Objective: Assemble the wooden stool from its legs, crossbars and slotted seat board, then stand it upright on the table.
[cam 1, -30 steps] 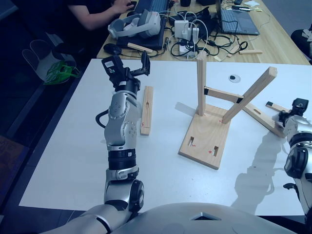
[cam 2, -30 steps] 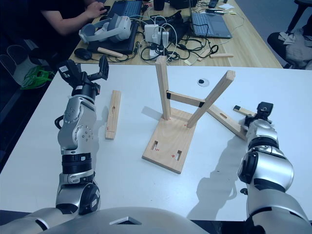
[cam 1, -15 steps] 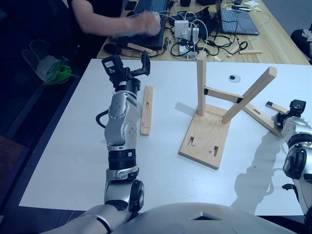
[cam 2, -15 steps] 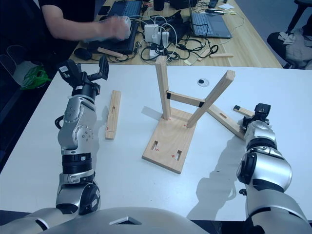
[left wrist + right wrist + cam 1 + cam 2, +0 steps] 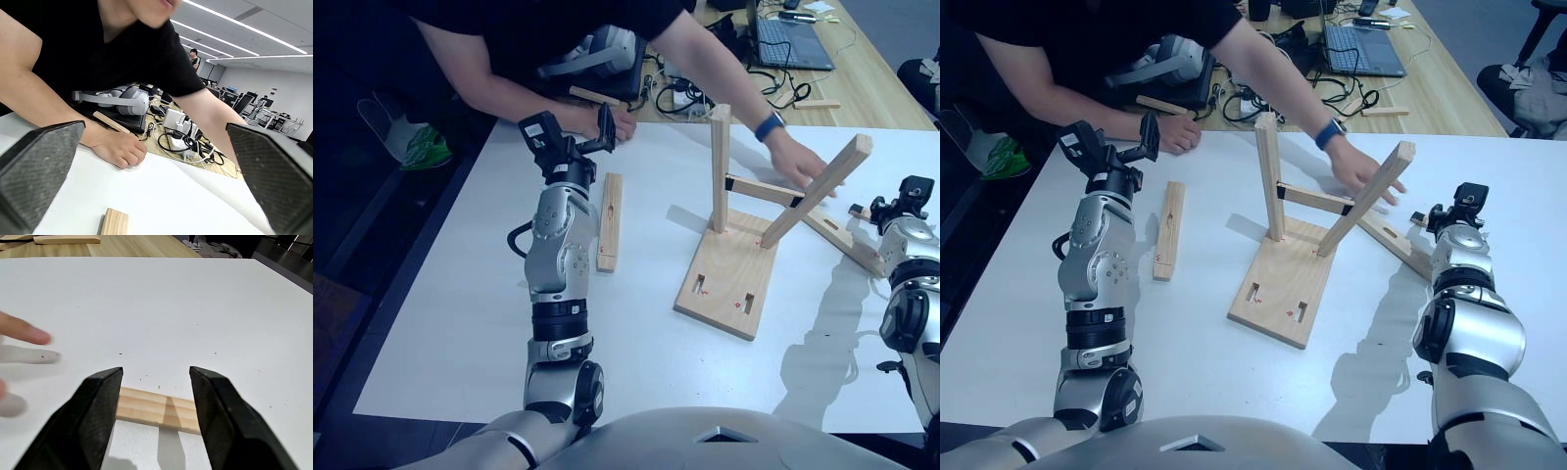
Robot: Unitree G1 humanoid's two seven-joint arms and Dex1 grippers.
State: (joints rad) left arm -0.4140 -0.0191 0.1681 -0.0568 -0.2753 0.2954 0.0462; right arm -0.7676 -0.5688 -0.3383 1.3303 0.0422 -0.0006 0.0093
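1. Far left: left gripper (image 5: 570,132) raised above the table (image 5: 460,313), fingers spread wide, nothing between them.
2. Just beside that arm: loose leg (image 5: 608,220) lying flat, slotted face up, untouched.
3. Behind it: a person's fist (image 5: 622,122) resting at the table's far edge.
4. Centre: slotted seat board (image 5: 724,284) flat on the table. Two legs planted at its far end; the two near slots (image 5: 699,285) empty.
5. Crossbar (image 5: 762,189) running from the upright leg to a leaning leg (image 5: 813,191) that tilts away to the right, foot at the board (seated in its slot, by the look of it).
6. Above the crossbar: the person's other hand (image 5: 798,162) reaching in at the leaning leg, probably touching it.
7. Further right: another leg (image 5: 847,245) flat on the table, running out from beneath the leaning one.
8. Far right: right gripper (image 5: 906,196) unclenched, fingers either side of a short wooden piece (image 5: 156,409) and above it. Touching or not, cannot tell.
9. Progress, as a judgement: under halfway. Done: two legs seated, one crossbar joined. Left: fitting the two flat legs and the remaining crossbars, then turning the stool over to stand it upright.
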